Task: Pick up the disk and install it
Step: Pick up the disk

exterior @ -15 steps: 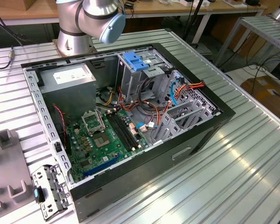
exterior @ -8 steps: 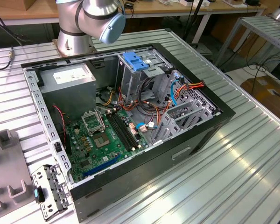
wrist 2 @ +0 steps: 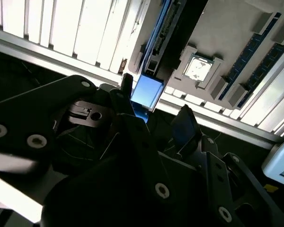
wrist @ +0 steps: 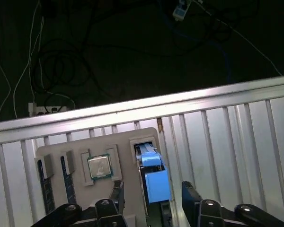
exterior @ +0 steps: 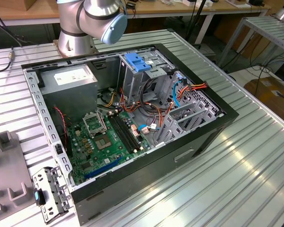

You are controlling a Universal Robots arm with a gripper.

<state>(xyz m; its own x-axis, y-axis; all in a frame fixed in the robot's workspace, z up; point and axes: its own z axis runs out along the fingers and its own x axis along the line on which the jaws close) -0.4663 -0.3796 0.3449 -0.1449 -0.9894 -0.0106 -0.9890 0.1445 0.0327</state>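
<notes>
Two dark fingers (wrist: 117,195) of your hand (wrist: 151,186) stand spread apart, well above the disk (wrist: 155,176), and you can see a gap between them. The disk sits in a slot of the grey tray (wrist: 125,145) on the ribbed desk (wrist: 227,142), beside a square chip (wrist: 99,166).

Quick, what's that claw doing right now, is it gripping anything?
Gripper: open, holding nothing; its fingers stand well above the disk, apart from it.
</notes>
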